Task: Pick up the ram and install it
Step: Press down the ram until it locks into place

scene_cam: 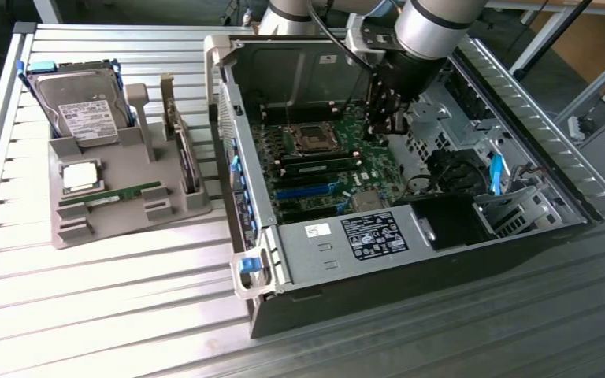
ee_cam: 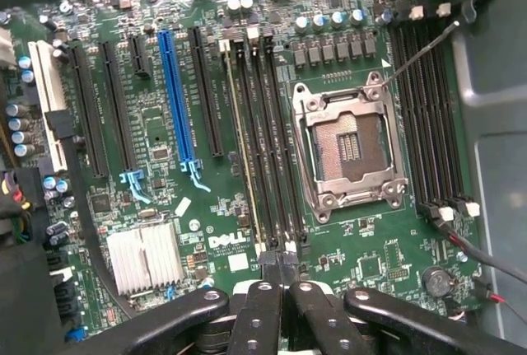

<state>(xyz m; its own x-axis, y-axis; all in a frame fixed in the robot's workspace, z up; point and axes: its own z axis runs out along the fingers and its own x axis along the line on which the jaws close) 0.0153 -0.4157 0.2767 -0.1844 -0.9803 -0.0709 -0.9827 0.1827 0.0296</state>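
One ram stick, green with a white label, lies flat in the grey tray at the exterior view's left. A second ram stick stands edge-up in a slot of the motherboard, beside the empty CPU socket. The wrist view shows this seated ram stick as a thin pale line between black slots. My gripper hangs inside the open computer case above the motherboard. In the wrist view my gripper is shut, its fingers pressed together with nothing between them, their tips close to the near end of the seated stick.
A silver hard drive stands at the back of the tray, and a square CPU chip lies in it. The case walls enclose the motherboard. Empty black memory slots, a blue slot and a heatsink surround the CPU socket.
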